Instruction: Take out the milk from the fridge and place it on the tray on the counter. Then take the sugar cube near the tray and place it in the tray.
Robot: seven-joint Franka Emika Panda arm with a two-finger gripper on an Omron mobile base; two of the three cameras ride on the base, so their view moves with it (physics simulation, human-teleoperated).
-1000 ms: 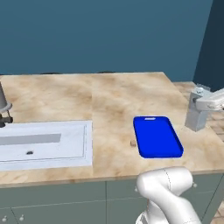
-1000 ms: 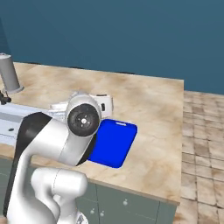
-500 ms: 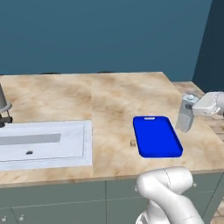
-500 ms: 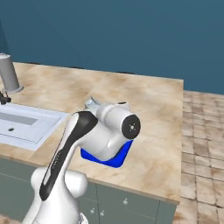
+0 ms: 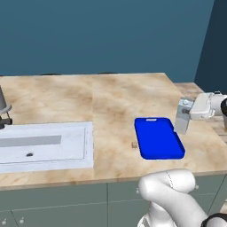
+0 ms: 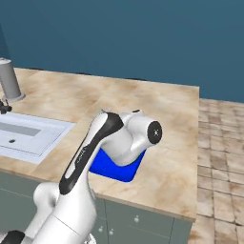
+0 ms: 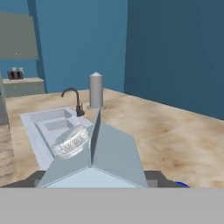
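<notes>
Pale grey-white card makes up the milk carton (image 5: 181,119), which is hanging upright just off the right edge of the blue tray (image 5: 158,138), clamped between the fingers (image 5: 185,116) of the white arm. In the left base view the carton is sitting at the tip of the hand, its lower end well above the bench (image 5: 111,102). In the hand view the carton's folded, peaked top (image 7: 94,153) with its round ribbed cap is rising right between the fingers, so close that the fingers themselves are mostly hidden behind it. The main risk, as a judgement, is that the carton is being carried beside the tray rather than over it, so letting go now would be setting it on the bare bench or catching its base on the low rim and tipping it. A second risk is the tiny tan sugar cube (image 5: 134,145), lying on the bench just beside the tray's left edge; a wide swing across the tray could be nudging it away. The sink (image 5: 44,144) and the tall grey cylinder (image 6: 9,80) are standing well apart to the left.
</notes>
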